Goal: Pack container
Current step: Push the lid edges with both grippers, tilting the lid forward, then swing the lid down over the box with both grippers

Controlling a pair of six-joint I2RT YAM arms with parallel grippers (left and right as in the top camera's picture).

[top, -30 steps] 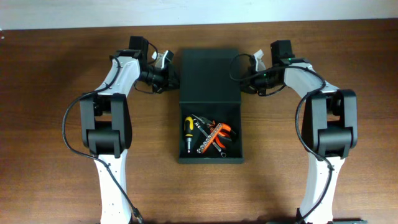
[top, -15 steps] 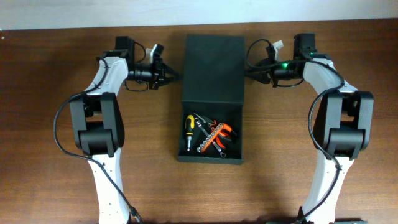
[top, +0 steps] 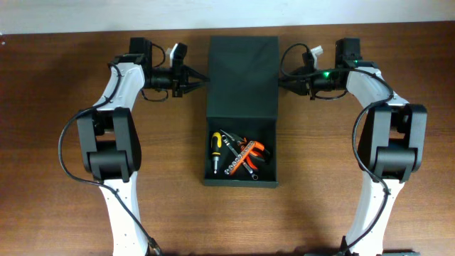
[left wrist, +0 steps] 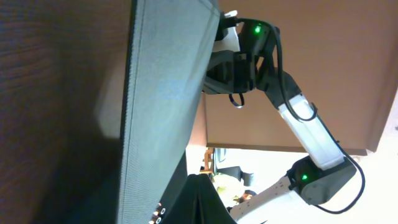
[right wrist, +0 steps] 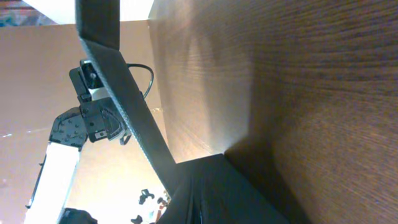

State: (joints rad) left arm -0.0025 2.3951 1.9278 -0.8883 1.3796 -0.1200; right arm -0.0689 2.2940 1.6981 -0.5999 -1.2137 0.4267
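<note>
Since 1 second ago, both arms have moved upward, and the lid (top: 242, 75) now stretches further from the tray.

Nearest, the container (top: 242, 180) sits at the table's middle with its tray open. Inside lie a yellow-handled screwdriver (top: 215, 151), orange pliers (top: 254, 148) and a wrench (top: 239, 168), bunched together. Only the overhead view shows these clearly.

Beyond the tray, the lid rises from the hinge line, dark and plain. The left gripper (top: 201, 78) meets its left edge and the right gripper (top: 283, 80) its right edge, facing each other across it. Both claws are closed to a point. Whether either tip pinches the lid or only presses against it, I cannot tell.

From the left wrist, the lid shows as a tilted grey-green panel lifted off the wood, with the right arm and its 2 green lights behind the far edge. From the right wrist, the lid is a thin dark slab seen edge-on, with the left arm beyond it.
</note>
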